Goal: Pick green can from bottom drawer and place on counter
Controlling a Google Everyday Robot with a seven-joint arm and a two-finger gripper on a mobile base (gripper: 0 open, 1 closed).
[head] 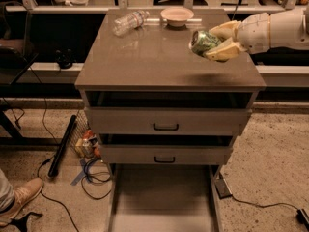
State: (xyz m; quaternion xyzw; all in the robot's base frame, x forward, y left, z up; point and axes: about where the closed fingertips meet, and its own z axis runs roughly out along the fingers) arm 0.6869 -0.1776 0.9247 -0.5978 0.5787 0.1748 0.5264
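Note:
My gripper (216,42) reaches in from the right above the counter (145,62) and is shut on the green can (203,41), which lies sideways between the cream fingers, silver end pointing left. The can hangs a little above the counter's right half and casts a shadow below it. The bottom drawer (164,202) is pulled out at the foot of the cabinet, and its tray floor shows nothing on it.
A clear plastic water bottle (129,21) lies at the counter's back left and a pale bowl (177,15) at the back middle. Two shut drawers with black handles (165,126) sit below. Cables, a black bar and clutter (84,146) lie left on the floor.

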